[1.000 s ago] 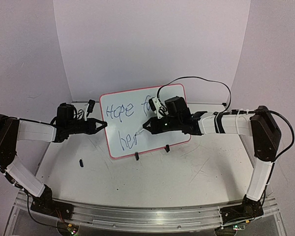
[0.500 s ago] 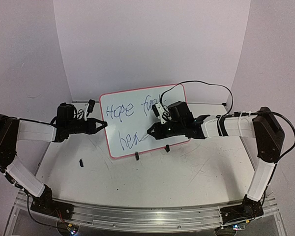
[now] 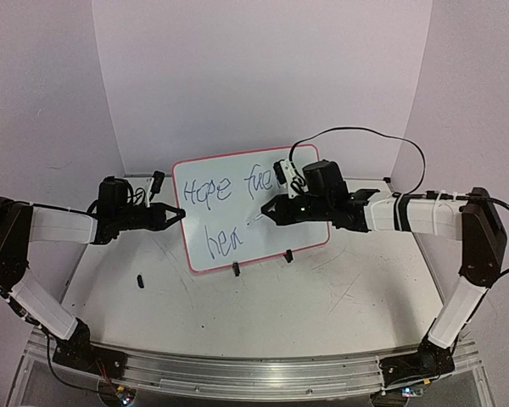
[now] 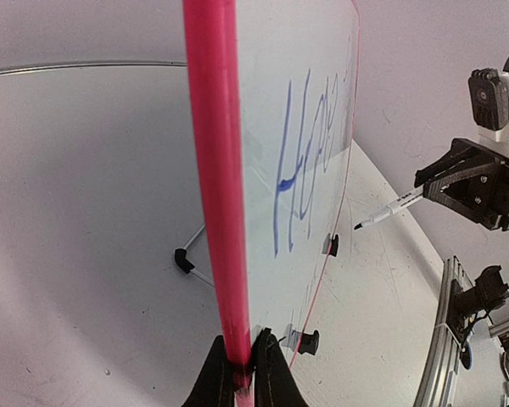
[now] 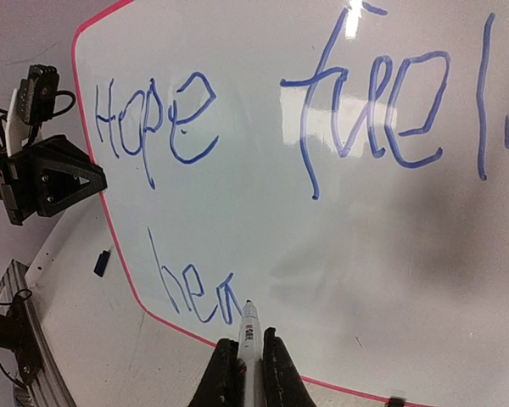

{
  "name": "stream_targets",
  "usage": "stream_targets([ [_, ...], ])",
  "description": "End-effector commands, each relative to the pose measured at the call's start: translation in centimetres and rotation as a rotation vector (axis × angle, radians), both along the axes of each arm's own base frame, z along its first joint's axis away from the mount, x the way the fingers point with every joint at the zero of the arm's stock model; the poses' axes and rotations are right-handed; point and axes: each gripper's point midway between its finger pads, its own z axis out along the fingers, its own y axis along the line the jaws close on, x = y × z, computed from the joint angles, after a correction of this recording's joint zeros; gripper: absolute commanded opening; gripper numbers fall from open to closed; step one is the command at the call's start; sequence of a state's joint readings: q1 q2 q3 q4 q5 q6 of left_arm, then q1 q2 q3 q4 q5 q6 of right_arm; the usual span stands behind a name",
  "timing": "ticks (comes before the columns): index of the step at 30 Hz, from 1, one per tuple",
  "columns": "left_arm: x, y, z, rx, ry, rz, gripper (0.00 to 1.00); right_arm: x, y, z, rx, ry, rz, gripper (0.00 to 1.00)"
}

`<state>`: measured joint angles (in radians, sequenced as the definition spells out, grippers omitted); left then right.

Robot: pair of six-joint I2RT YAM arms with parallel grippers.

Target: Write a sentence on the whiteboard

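The whiteboard point(image 3: 237, 222) stands tilted on the table, red-rimmed. My left gripper point(image 3: 180, 214) is shut on its left rim point(image 4: 212, 170), with the jaws pinching the red edge point(image 4: 244, 360). The sentence point(image 3: 208, 192) is in blue marker: "Hope fuels" on the top line and "hea" point(image 5: 191, 292) below. My right gripper point(image 3: 270, 212) is shut on a white marker point(image 5: 250, 326). The marker's tip is held in the air, clear of the whiteboard point(image 5: 322, 237). In the left wrist view the marker point(image 4: 390, 208) points at the board's face.
Two black clip feet point(image 3: 235, 270) point(image 3: 288, 255) prop up the board's lower edge. A small dark marker cap point(image 3: 141, 280) lies on the table left of the board. A black cable point(image 3: 356, 134) loops above the right arm. A metal rail point(image 3: 237, 373) runs along the front.
My right arm drew back to the right and rose, uncovering more of "fuels". The second line grew by one more letter stroke. The left gripper and the board stayed put.
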<state>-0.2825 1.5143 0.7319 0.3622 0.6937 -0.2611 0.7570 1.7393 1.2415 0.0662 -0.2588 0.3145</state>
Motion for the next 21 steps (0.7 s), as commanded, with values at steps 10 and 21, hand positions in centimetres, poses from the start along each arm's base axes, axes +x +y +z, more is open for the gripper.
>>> stream_targets([
  [10, 2.3, 1.3, -0.9, 0.099, -0.045, 0.107, 0.0, 1.5, 1.9, 1.8, 0.028, -0.068, 0.016, 0.0],
  [21, 2.3, 1.3, -0.9, 0.099, -0.045, 0.108, 0.0, 2.5, 2.6, 0.3, 0.032, -0.033, 0.034, 0.0],
])
